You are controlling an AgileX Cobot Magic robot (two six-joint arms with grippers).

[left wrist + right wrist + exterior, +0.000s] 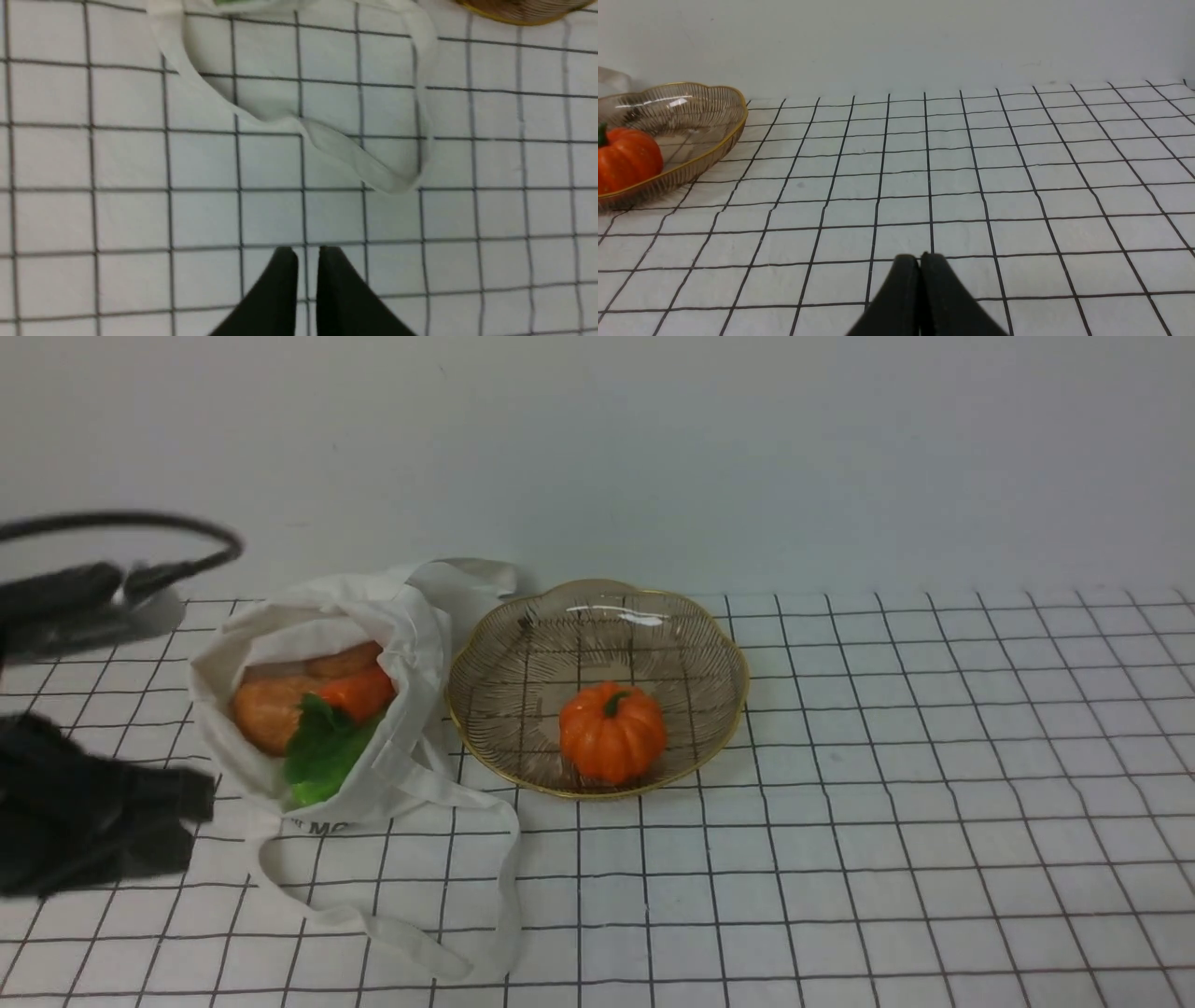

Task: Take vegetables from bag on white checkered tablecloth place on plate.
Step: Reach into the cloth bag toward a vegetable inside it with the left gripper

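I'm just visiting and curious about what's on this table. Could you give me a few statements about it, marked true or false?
1. An orange pumpkin sits on the plate. True.
2. The bag is empty. False: vegetables, orange and green, show inside it.
3. The plate stands on the bag's left. False: it stands on the bag's right.
4. The right gripper is shut and holds nothing. True.
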